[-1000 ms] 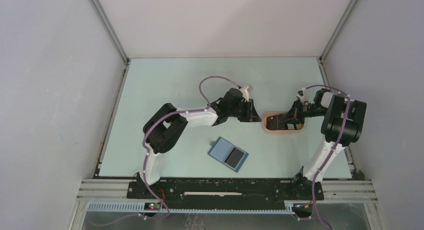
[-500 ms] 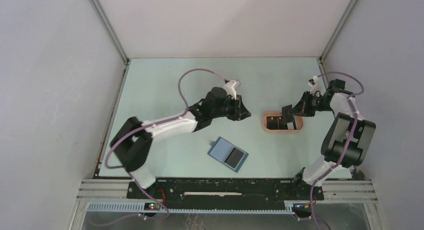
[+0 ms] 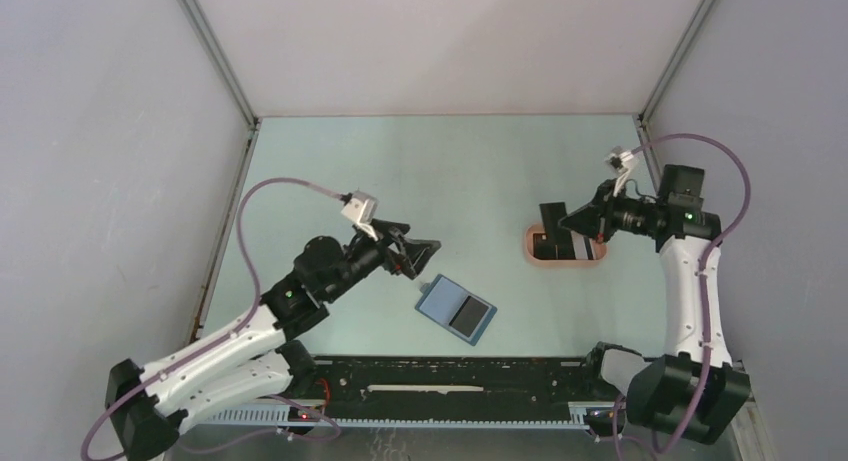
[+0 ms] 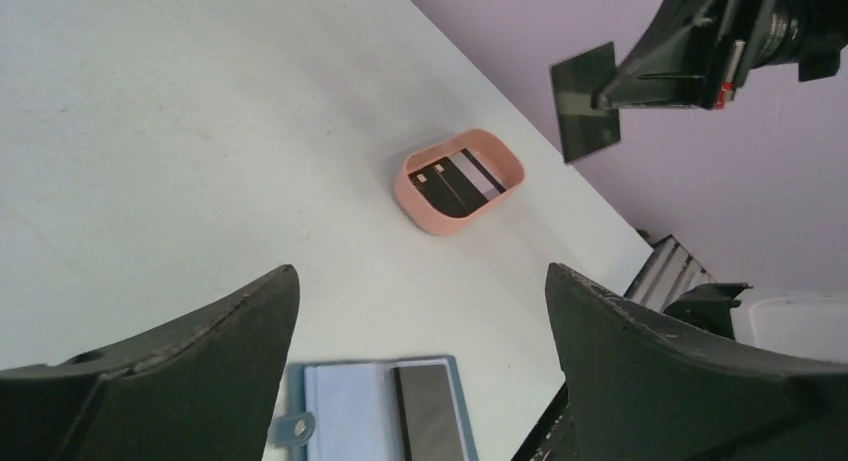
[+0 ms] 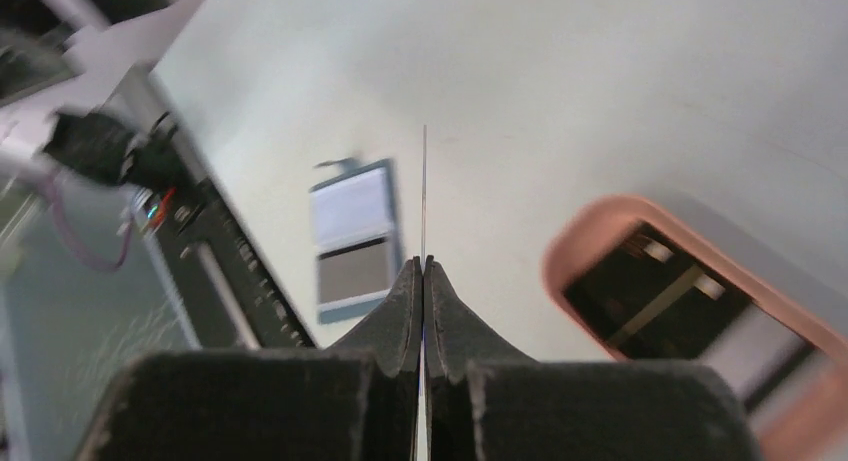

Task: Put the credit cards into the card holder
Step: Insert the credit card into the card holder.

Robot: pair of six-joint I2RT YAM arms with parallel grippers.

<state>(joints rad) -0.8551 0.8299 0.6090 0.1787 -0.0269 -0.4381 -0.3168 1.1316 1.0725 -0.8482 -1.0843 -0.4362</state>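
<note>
My right gripper (image 5: 423,266) is clamped on a black card (image 4: 585,101). It pinches the card by one edge, so most of it sticks out past the fingertips, and in the wrist view I see it edge-on as a thin line. The card hangs in the air over the pink tray (image 3: 565,264), clear of the rim, with other cards (image 4: 455,181) lying inside. My left gripper (image 3: 425,256) is spread wide with nothing in it, hovering near the tab end of the wallet (image 3: 456,310). The wallet lies open and flat on the table (image 3: 400,171), well apart from the tray, with what looks like a dark card (image 3: 468,316) tucked into one half.

My first worry is the grip. It is thin and close to the edge, so a quick swing could pivot the card or let it slip out. The wallet looks light and nothing pins it, so I reckon pushing a card in would skate it across the table unless the left gripper holds it down. I cannot tell how far the pocket gapes, and a tilted card could butt against the lip and bend or pop free. Both arms would also be working over the wallet, so they could knock each other.
</note>
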